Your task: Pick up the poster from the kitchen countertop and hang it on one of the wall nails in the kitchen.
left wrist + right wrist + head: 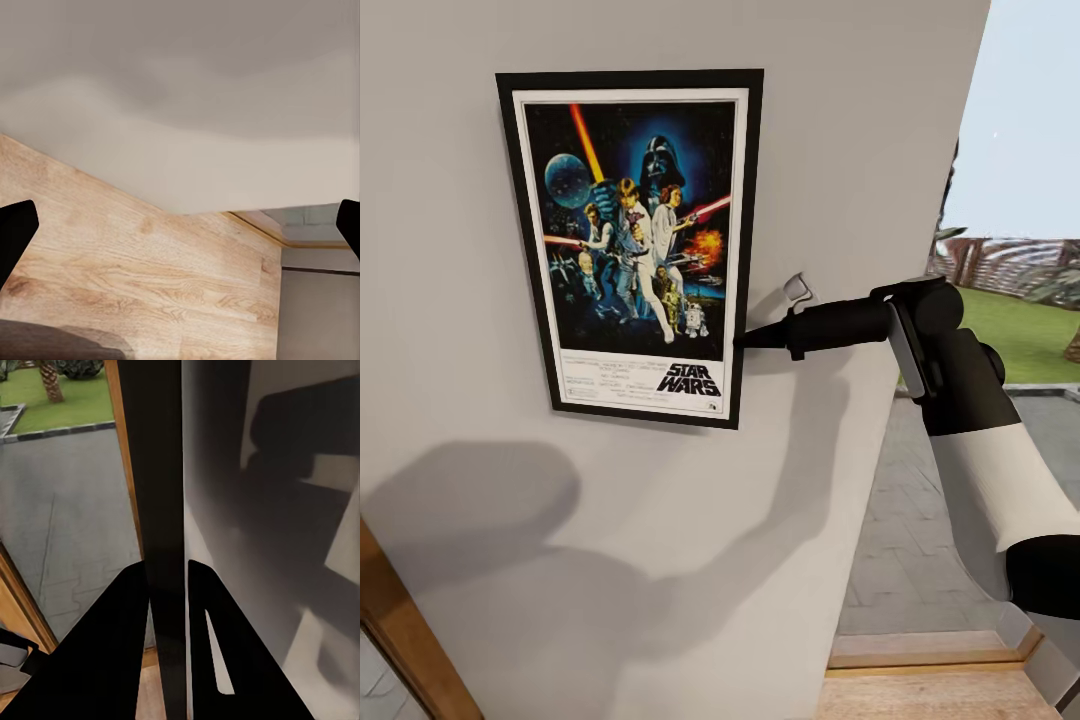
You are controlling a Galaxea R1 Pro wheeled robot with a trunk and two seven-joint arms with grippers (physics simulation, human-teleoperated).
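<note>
Against the light-grey wall [860,150]: one poster [635,240], black-framed, upright. One right gripper [745,341] clamped on the poster's right edge, a finger either side of the frame [161,495]. One left gripper [180,232], fingers apart, holding nothing, above wood floor [150,270]. Beyond the wall's end: paving [920,520], lawn [1025,335].

We can read only one text: the words "STAR WARS" in big slanted black letters on the white strip at the bottom of the poster [635,245], near its right corner. Left of this logo we see some lines of very small print, but they are too small for us to read.
</note>
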